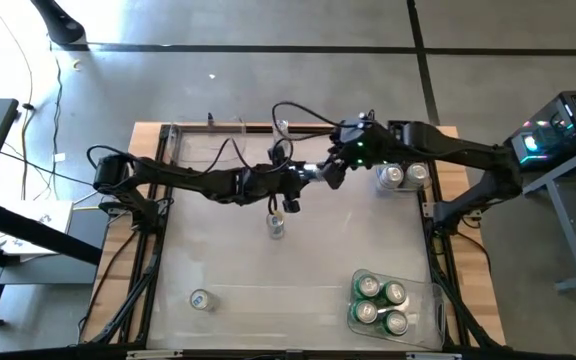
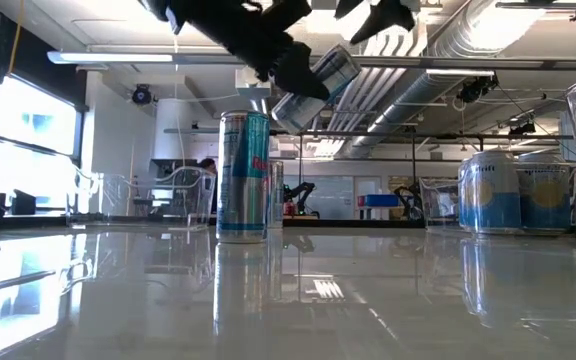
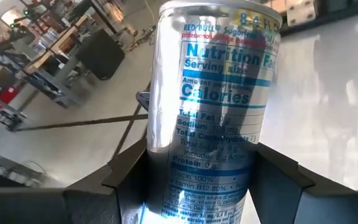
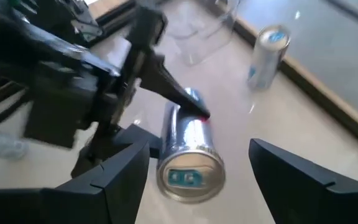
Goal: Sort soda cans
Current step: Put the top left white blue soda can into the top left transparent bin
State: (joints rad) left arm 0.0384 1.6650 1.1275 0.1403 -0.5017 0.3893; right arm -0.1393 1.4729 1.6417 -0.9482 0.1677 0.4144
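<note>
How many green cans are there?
4 green cans, all huddled together in the clear bin at the high view's bottom right. None looks hidden.

The silver can (image 3: 216, 106) between the left gripper's fingers carries "RED BULL Sugarfree", "Nutrition Facts", "Serving size", "Calories", "Total Fat", "Sodium", "Vitamin B12 80%". Other cans' print is not readable.

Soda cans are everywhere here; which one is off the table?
The silver-and-blue aluminium can clamped in the left gripper, held tilted above the table; every other can stands on it or in bins.
</note>
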